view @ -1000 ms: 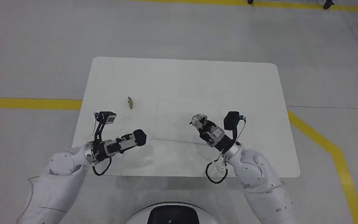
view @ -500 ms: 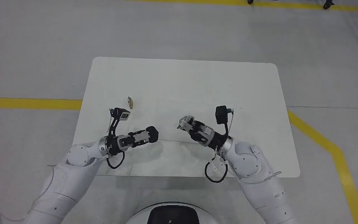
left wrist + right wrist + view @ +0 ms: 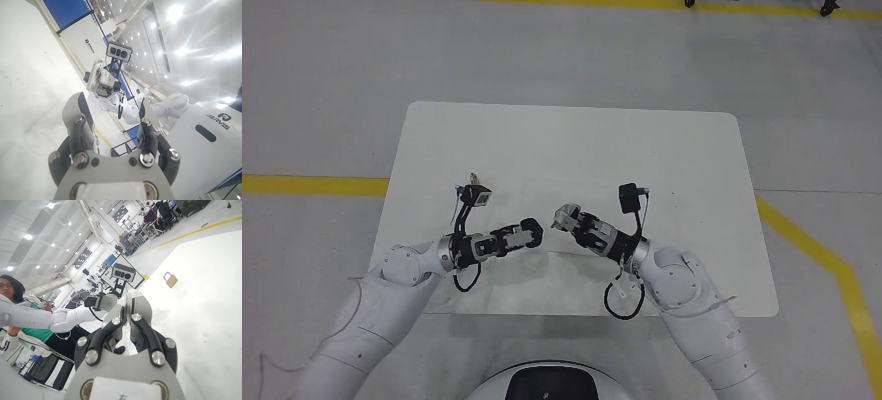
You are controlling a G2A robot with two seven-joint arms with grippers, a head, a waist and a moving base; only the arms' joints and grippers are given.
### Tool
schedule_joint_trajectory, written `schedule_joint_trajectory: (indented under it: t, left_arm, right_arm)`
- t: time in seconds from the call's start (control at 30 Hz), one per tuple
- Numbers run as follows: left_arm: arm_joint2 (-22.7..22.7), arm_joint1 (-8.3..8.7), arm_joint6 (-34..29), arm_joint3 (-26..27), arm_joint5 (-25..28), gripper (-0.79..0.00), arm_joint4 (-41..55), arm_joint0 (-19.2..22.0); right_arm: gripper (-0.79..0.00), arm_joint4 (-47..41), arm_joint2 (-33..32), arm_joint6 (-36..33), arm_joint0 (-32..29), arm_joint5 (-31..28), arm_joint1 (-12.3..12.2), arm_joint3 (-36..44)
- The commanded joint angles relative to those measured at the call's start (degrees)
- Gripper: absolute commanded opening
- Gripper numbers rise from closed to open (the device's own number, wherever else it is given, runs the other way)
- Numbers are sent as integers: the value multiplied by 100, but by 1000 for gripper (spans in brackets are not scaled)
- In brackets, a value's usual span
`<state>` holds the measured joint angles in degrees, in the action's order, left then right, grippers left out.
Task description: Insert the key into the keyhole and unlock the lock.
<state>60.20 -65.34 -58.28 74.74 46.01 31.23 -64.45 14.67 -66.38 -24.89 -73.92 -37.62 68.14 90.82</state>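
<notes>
A small brass padlock (image 3: 171,280) lies on the white table (image 3: 642,150). In the top view the padlock (image 3: 473,178) sits at the left, partly hidden behind the left arm's wrist camera. My left gripper (image 3: 532,233) hovers near the table's middle, open and empty, its fingers (image 3: 83,106) wide apart. My right gripper (image 3: 564,215) faces it from a short gap away, with both fingers (image 3: 136,306) pressed together. The left wrist view shows the right gripper (image 3: 95,75) end-on. I cannot make out a key in any view.
The table's far and right parts are bare white surface. Its near edge (image 3: 572,314) runs just below both forearms. Grey floor with yellow lines (image 3: 312,185) surrounds the table.
Both arms swung inward toward the table's middle. The left gripper moved right and the right gripper moved left, so they now nearly meet. The padlock has not moved.
</notes>
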Motion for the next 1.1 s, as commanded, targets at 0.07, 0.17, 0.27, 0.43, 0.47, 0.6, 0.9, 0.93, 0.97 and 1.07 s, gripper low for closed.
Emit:
schedule_joint_trajectory:
  t: [0.07, 0.17, 0.27, 0.43, 0.47, 0.6, 0.9, 0.93, 0.97, 1.07]
  left_arm:
    - [-62, -25, 11, -113, 5, -336, 91, 84]
    - [-103, -46, -4, -236, -114, -329, 223, 157]
    - [-124, -66, 51, -338, -124, -369, 182, 232]
    - [-175, -92, 149, -383, -67, -413, -49, 282]
    - [-182, -96, 184, -383, -51, -416, -107, 285]
    - [-190, -108, 322, -368, 22, -428, -311, 277]
    - [-188, -121, 710, -300, 87, -440, -857, 220]
    - [-190, -122, 740, -296, 73, -443, -887, 219]
    - [-197, -125, 764, -281, 70, -459, -911, 218]
    - [-237, -136, 809, -259, 61, -493, -977, 206]
  right_arm:
    - [-785, -18, 3, -6, 8, -7, 0, -15]
    - [-785, -18, 3, -6, 8, -7, 0, -15]
    - [-785, -18, 3, -6, 8, -7, 0, -15]
    - [-785, 11, 112, -2, -23, 224, 14, 69]
    - [-785, -31, 139, -12, -20, 260, 19, 67]
    - [-785, -199, 185, -31, 16, 429, 31, 26]
    - [-785, -439, 175, -56, 20, 639, 35, -18]
    - [-785, -444, 177, -55, 16, 658, 36, -15]
    - [-785, -442, 176, -47, 14, 681, 36, -12]
    - [-785, -399, 173, -12, -4, 731, 36, -1]
